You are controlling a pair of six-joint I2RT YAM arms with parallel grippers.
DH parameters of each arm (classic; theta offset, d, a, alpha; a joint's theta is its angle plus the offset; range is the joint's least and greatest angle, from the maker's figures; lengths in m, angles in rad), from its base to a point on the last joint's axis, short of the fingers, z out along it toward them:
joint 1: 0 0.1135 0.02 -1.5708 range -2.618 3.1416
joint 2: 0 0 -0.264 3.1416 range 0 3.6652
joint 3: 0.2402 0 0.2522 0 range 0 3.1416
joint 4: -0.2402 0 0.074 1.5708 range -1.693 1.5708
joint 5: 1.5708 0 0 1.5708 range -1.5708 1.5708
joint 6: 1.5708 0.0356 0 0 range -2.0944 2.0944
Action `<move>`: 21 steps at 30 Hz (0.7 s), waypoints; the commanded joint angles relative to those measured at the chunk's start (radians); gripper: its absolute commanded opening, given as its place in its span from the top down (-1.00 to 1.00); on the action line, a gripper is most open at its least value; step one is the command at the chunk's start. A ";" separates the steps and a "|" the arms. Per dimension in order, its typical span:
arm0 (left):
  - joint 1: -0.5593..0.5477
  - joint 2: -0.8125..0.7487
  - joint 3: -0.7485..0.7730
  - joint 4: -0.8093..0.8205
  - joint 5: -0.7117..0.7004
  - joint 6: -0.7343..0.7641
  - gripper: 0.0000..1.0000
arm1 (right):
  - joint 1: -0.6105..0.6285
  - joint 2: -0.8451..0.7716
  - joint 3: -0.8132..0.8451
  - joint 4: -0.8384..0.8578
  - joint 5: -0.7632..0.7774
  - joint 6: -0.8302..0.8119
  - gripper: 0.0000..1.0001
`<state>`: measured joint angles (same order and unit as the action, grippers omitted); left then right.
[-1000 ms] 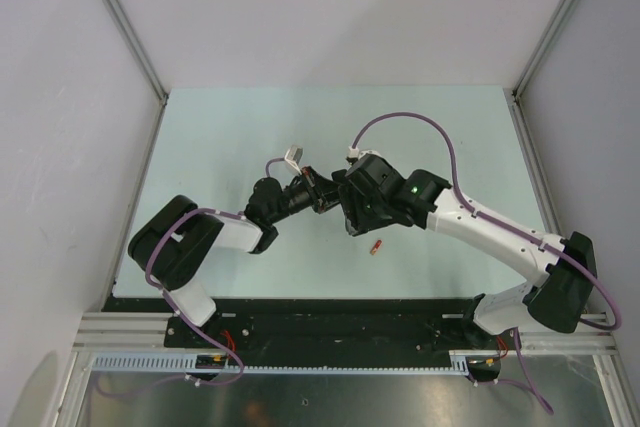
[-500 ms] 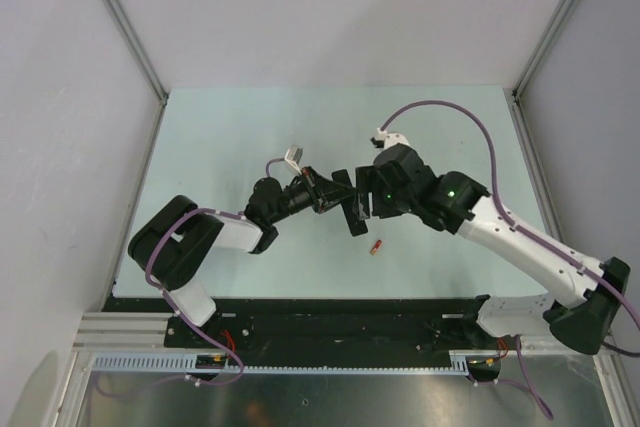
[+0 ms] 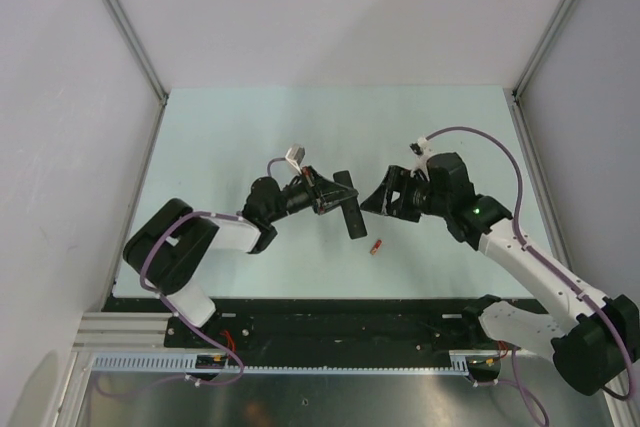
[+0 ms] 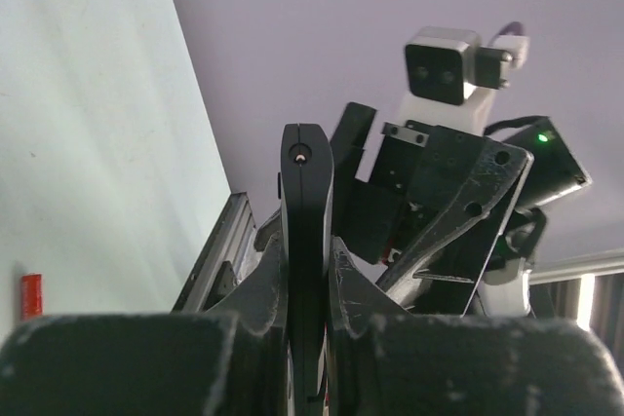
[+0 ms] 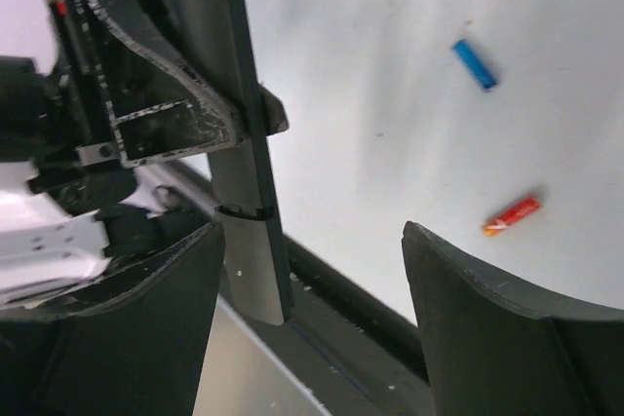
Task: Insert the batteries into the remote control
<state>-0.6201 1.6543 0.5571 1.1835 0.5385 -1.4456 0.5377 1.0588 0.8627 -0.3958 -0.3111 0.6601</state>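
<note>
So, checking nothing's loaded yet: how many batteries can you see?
2. The red-orange battery and the blue battery both lie loose on the table, apart. Any inside the remote control would be hidden.

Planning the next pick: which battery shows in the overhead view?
The red-orange battery, near the remote control; the blue battery appears only in the right wrist view.
</note>
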 commanded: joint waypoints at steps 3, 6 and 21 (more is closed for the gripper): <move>-0.006 -0.074 -0.003 0.027 0.035 -0.030 1.00 | -0.054 -0.056 -0.097 0.323 -0.316 0.108 -0.61; -0.006 -0.083 0.000 0.021 0.035 -0.033 1.00 | -0.058 -0.049 -0.132 0.386 -0.391 0.130 -0.60; -0.013 -0.134 0.035 -0.030 0.038 -0.029 1.00 | -0.015 0.043 -0.185 0.522 -0.471 0.141 -0.30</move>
<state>-0.6224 1.5673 0.5575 1.1423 0.5613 -1.4666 0.5106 1.0851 0.6838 0.0479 -0.7464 0.7937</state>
